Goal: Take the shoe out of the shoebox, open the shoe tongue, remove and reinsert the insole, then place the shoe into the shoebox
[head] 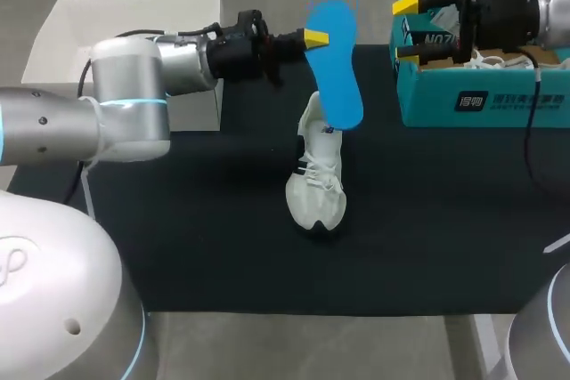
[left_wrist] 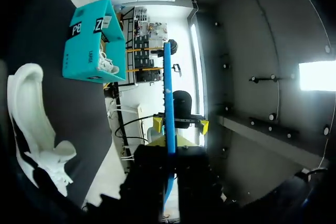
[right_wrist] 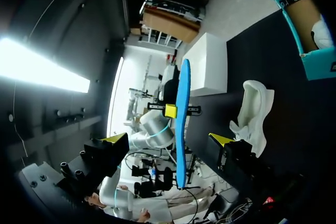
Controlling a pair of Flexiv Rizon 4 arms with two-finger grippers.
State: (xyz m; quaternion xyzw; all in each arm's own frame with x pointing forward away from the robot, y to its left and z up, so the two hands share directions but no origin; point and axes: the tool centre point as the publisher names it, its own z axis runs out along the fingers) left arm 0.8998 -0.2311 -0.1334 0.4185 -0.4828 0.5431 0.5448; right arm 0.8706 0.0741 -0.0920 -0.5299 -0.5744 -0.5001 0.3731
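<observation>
Insole (head: 334, 64), flat blue oval, pinched in left gripper (head: 313, 39) above white lace-up shoe (head: 316, 175); right gripper (head: 408, 28) gapes empty

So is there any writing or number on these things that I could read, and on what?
On the teal shoebox, front wall: white "得物" on a black label; smaller print beside it, too blurred to read.
On the same shoebox, end wall in the left wrist view: large white letters, partly cut off, unreadable.
On the blue insole and the white shoe: no readable print.
</observation>
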